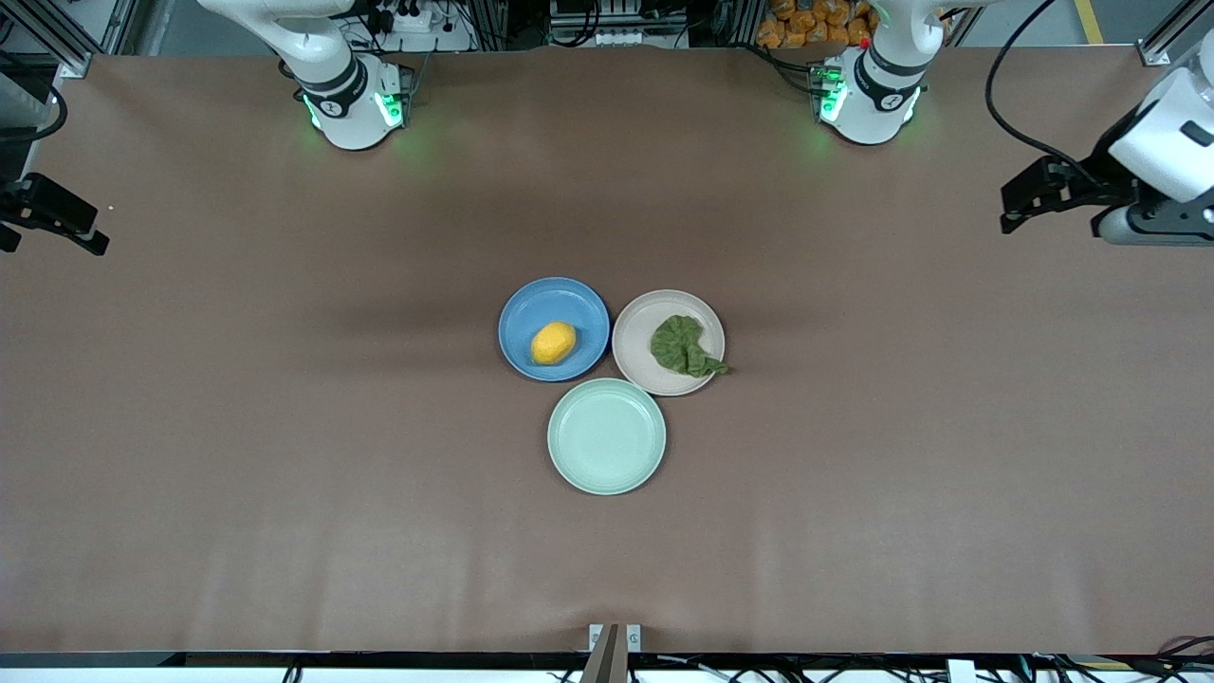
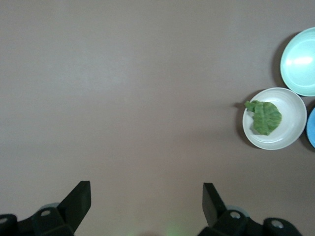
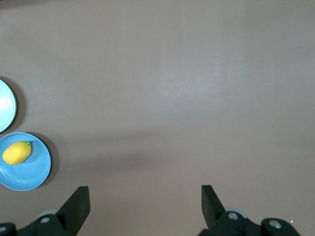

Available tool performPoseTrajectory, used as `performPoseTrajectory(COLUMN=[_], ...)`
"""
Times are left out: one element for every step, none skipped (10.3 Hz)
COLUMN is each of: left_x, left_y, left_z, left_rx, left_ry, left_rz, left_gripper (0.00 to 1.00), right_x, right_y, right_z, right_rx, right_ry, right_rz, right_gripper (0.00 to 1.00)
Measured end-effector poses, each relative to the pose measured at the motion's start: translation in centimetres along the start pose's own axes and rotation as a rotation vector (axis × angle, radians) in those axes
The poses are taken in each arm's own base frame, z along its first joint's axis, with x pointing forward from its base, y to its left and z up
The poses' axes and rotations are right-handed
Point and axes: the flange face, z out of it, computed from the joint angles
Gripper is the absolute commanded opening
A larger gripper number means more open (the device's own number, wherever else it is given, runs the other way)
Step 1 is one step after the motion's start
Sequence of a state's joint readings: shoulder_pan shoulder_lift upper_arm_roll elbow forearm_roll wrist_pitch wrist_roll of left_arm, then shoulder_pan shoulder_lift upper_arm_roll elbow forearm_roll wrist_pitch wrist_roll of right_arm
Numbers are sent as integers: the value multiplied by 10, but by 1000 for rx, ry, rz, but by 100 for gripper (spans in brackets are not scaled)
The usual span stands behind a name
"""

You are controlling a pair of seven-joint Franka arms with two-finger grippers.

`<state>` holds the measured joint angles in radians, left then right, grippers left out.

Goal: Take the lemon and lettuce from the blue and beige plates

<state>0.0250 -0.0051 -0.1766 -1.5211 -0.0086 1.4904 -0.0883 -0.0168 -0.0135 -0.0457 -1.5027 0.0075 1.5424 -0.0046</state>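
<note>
The lemon (image 1: 553,342) lies on the blue plate (image 1: 529,305) mid-table. The lettuce (image 1: 681,346) lies on the beige plate (image 1: 634,353) beside it, its tail over the rim. My left gripper (image 1: 1013,211) hangs open and empty over the left arm's end of the table. My right gripper (image 1: 90,232) hangs open and empty over the right arm's end. The left wrist view shows its open gripper (image 2: 146,196) over bare table, with the lettuce (image 2: 266,117) and beige plate (image 2: 291,128) off to one side. The right wrist view shows its open gripper (image 3: 145,196), the lemon (image 3: 16,152) and the blue plate (image 3: 30,173).
A pale mint-green plate (image 1: 607,436) sits nearer the front camera, touching both other plates, with nothing on it. It also shows in the left wrist view (image 2: 300,61) and the right wrist view (image 3: 5,105). Brown table surface surrounds the plates.
</note>
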Motion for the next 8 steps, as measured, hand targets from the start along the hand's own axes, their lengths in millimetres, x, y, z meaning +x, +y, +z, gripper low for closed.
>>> performPoseTrajectory(left_x=[1,4,8,12,16,20,23,27], left_y=[12,31,53,72,88,101,115,135], left_z=[7,19,35,52,71,91,110,130], left_rx=[-6,-6,-4,-3,-5,-6,-8,-13], left_ry=[-16,-41,-71,-95,-110,-122,-133,-140], left_rz=[-9,-41,-72,-79,-84,-104,-139,-182], left_gripper=[100,100,100,100,100,100,100,100], right_x=[0,-1,-1,0,1,3,6,9], right_y=[0,0,0,-1,-2,-7,-13,-24], right_z=[0,2,6,12,21,34,50,74], right_rx=[0,0,1,1,2,9,24,40], right_ry=[-4,-9,-18,-26,-30,-38,-47,-53], right_rz=[0,0,0,-1,-3,-3,16,45], right_gripper=[100,100,100,100,100,100,100,100])
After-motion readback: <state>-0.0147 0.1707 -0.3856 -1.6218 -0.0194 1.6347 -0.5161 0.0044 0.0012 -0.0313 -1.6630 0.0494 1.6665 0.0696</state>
